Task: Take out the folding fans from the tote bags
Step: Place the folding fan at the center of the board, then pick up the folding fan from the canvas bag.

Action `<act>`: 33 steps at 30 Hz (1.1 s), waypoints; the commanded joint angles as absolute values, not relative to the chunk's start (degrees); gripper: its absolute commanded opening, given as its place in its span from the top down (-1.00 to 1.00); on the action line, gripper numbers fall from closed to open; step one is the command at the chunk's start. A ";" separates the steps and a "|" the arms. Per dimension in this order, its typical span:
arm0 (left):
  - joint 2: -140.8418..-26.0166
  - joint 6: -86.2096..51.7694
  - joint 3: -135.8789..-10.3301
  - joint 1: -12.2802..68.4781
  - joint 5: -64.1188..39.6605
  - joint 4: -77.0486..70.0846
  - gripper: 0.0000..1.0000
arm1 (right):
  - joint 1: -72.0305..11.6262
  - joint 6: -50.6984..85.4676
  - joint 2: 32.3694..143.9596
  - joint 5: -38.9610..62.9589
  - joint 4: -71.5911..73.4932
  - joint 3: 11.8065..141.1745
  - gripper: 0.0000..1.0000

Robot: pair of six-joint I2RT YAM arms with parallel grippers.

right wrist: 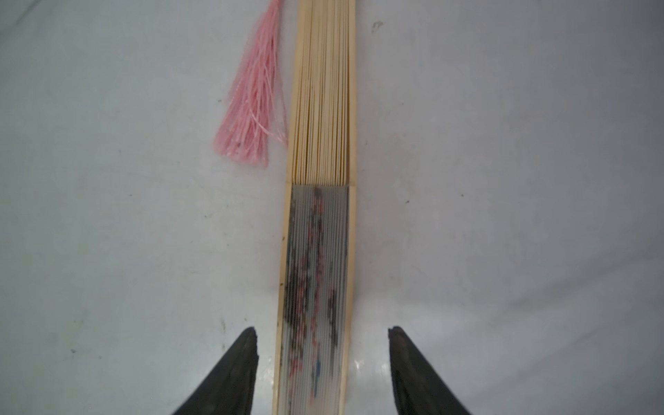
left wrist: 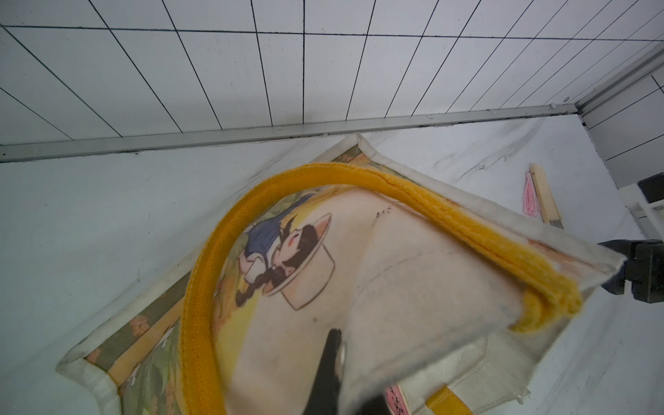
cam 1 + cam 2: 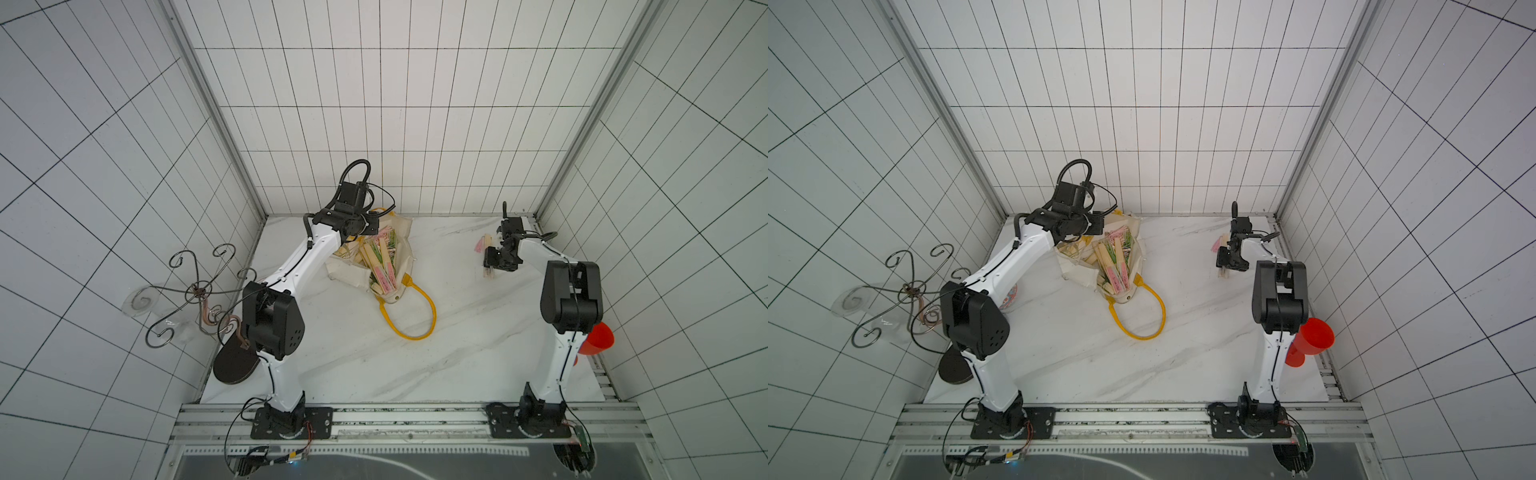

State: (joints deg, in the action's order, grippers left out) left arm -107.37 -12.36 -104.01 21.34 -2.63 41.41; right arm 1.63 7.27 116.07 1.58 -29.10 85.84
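Right wrist: you've one folding fan (image 1: pixel 318 251) out by the tabletop's (image 1: pixel 503 215) far-right corner, right gripper (image 1: pixel 322 334) spread (left gripper (image 2: pixel 336 363) pinches the tote bag (image 2: pixel 413 287); most fans (image 3: pixel 382 262) inside).

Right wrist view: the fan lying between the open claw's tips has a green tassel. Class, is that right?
No. The tassel is pink, not green, as the right wrist view shows; the fan does lie between the open right claw's tips.

White marble-veined tabletop (image 3: pixel 332 353): cream canvas tote bag with yellow handles (image 3: pixel 345 270) lies rear-centre; closed bamboo folding fan with pink tassel (image 1: pixel 318 107) lies flat, far right, well apart.
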 commanded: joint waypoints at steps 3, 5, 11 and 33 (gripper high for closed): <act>-104.43 -11.69 -102.99 21.95 -3.65 41.49 1.00 | 1.29 9.11 104.21 4.10 -30.93 81.95 -0.14; -104.24 -11.33 -102.91 22.15 -3.54 41.33 1.00 | -0.19 9.66 99.60 5.72 -30.31 79.25 -0.08; -104.32 -11.46 -102.64 22.32 -3.08 41.33 1.00 | -11.23 12.95 84.38 9.55 -24.44 69.17 -0.03; -104.37 -11.88 -102.57 22.32 -3.25 42.47 1.00 | -45.03 16.69 100.87 -1.16 -13.80 75.06 -0.07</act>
